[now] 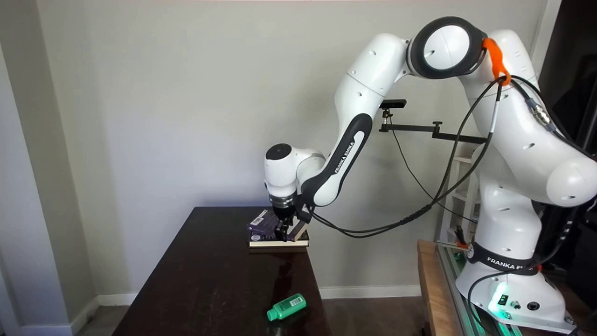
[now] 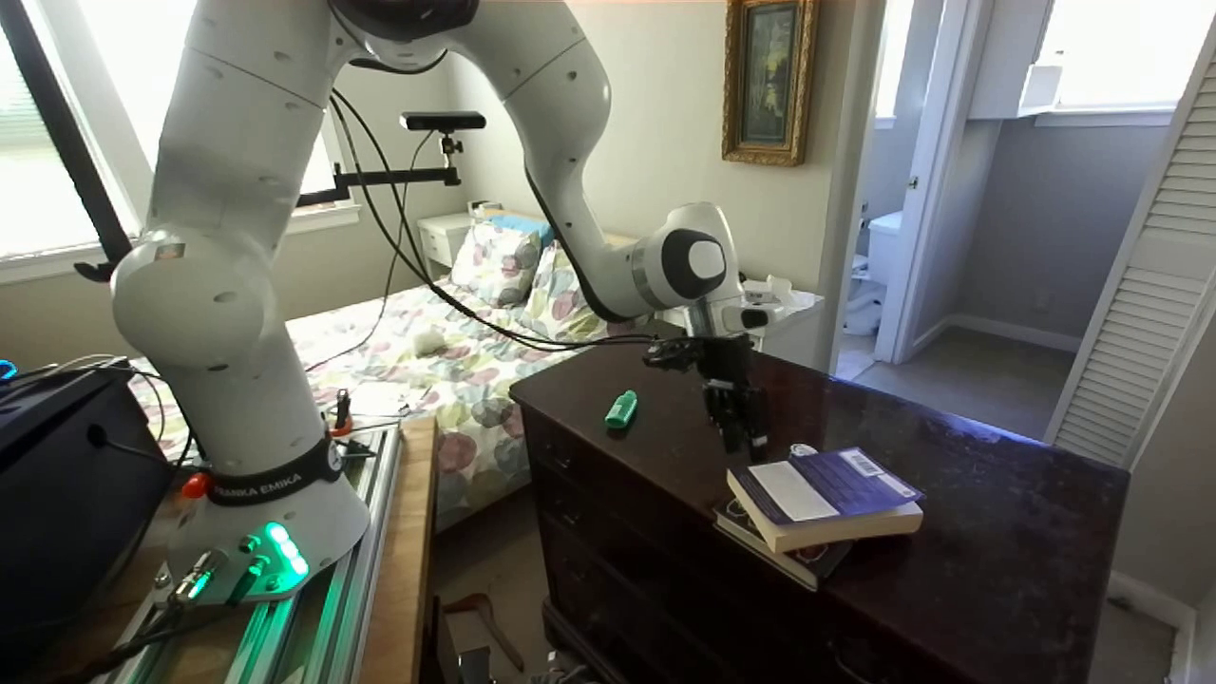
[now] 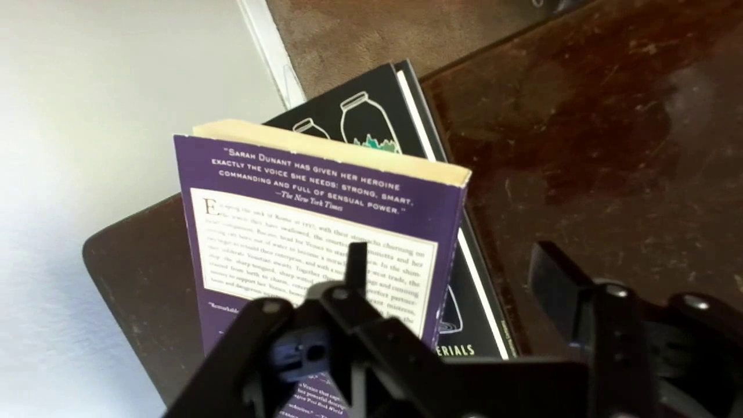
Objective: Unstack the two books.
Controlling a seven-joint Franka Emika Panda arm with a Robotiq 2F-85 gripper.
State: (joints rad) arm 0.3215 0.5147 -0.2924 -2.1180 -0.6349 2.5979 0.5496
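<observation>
My claw spread near the purple book, that one askew atop the black book, dark counter beneath

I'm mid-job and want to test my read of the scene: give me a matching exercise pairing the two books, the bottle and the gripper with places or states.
Things:
1. purple book
2. gripper
3. green bottle
4. black book

Places or states:
A. lying on its side, touching none of the others
B. underneath, partly covered by another
C. resting on top of another
D. open, jaws apart

Pairs: 1-C; 2-D; 3-A; 4-B
</observation>
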